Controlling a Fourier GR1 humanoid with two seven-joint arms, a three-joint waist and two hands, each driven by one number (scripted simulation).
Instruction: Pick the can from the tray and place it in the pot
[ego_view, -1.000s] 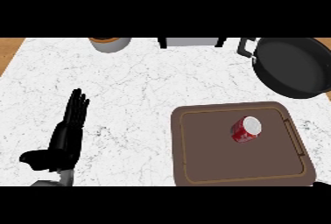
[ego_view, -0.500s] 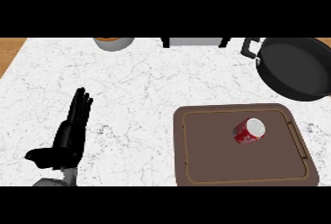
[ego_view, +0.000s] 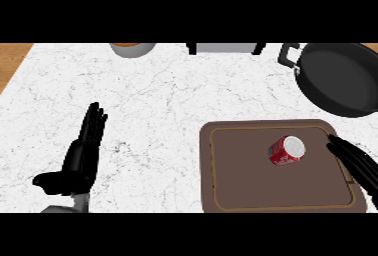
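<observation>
Can (ego_view: 286, 150) stands on tray (ego_view: 244, 195); right hand (ego_view: 356, 159) newly in view beside it, fingers straight, empty: reach likely beginning. Left hand (ego_view: 80, 160) open, resting.

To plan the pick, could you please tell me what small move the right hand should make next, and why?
Probably ease the right hand leftward to the red cylindrical can and curl round it: the can stands upright on the brown rectangular tray, the hand's straight fingers are beside it, not touching, and nothing is held yet.
</observation>
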